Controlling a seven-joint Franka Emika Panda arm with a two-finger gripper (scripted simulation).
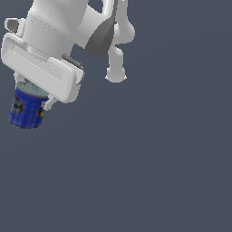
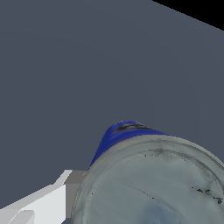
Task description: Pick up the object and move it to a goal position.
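Hand (image 1: 32, 97) pinches the blue can (image 1: 28, 108) near its grey top, fingers (image 2: 43, 203) pressed against its sides.

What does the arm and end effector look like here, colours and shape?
Glossy white, rounded arm links with a dark grey joint section. The end effector has a wide, boxy white body with rounded corners and short pale fingers. No cables or markings visible.

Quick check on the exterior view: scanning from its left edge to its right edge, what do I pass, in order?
Blue can, hanging under the gripper → gripper, white body tilted above the can → the arm's pale link end → bare grey floor out to the exterior view's right edge.
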